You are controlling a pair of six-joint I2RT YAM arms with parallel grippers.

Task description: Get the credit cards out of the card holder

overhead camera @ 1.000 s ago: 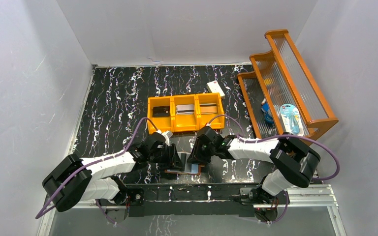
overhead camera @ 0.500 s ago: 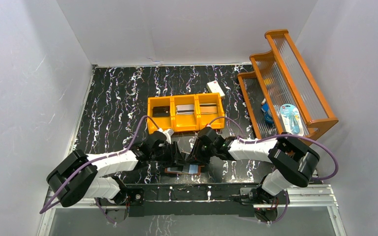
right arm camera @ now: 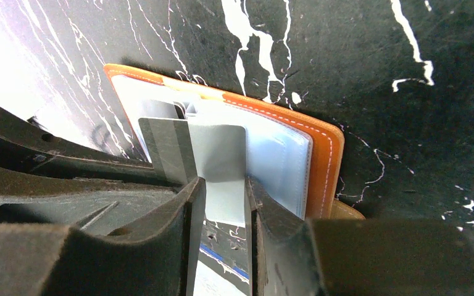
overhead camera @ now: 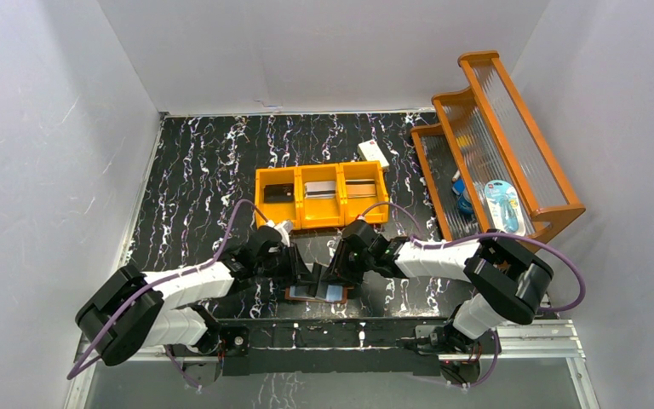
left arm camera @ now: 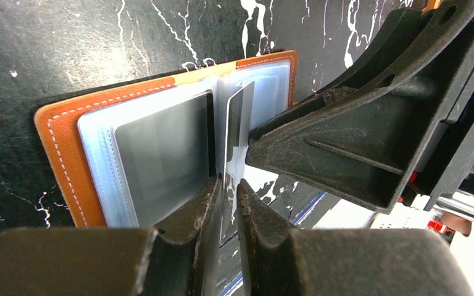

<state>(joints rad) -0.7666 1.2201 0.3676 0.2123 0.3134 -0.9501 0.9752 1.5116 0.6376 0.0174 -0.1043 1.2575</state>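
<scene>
Black desk (overhead camera: 196, 170): left end effector (left arm camera: 225, 185) just pinched the card (left arm camera: 241, 114) standing in holder (left arm camera: 58, 142); pull next. Right end effector (right arm camera: 223, 185) straddles sleeve (right arm camera: 225, 206), grip unclear.

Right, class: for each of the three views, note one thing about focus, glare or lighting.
Top external view: soft, even light, everything sharp. Left wrist view: the left gripper's fingers are close and blurred; the lower right corner is washed out. Right wrist view: glare bleaches the table at upper left; the credit card has a dull sheen.
</scene>
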